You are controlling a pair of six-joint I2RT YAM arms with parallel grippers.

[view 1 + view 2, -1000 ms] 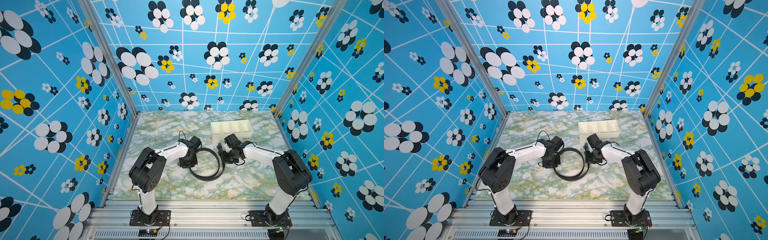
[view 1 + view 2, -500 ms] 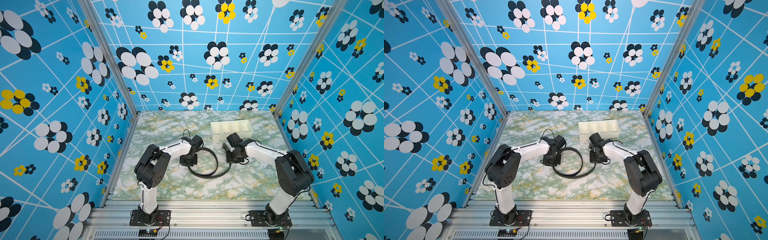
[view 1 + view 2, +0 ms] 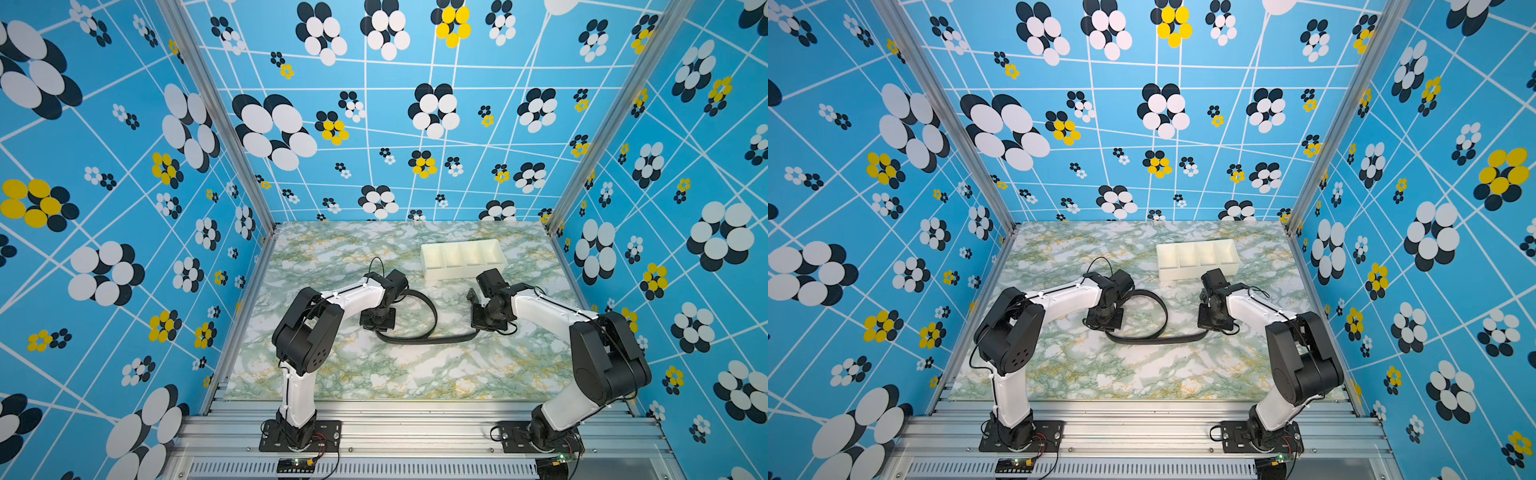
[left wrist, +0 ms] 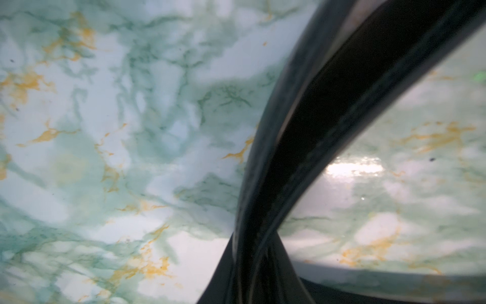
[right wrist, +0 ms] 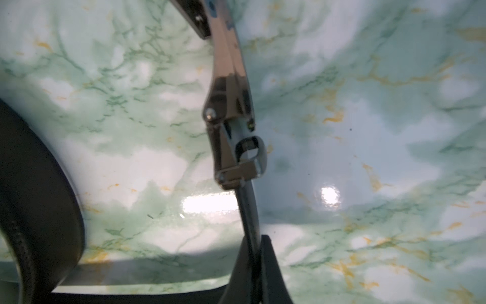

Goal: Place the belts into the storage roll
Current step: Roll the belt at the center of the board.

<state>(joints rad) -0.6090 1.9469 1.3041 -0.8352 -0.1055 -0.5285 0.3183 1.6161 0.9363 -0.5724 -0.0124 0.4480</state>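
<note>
Under me lies a green-and-white marbled counter (image 3: 399, 374) with yellow veins; blue walls (image 3: 498, 137) printed with white, black and yellow flowers enclose it.

Left arm (image 3: 353, 293) and right arm (image 3: 548, 307) folded low, reaching inward, left tool (image 3: 375, 327) clamped, right tool (image 3: 483, 325) clamped, both pointing down

storage roll (image 3: 461, 272): cream four-compartment tray, upright | belt (image 3: 434, 311): black strap, curled in open loop, near it
</note>
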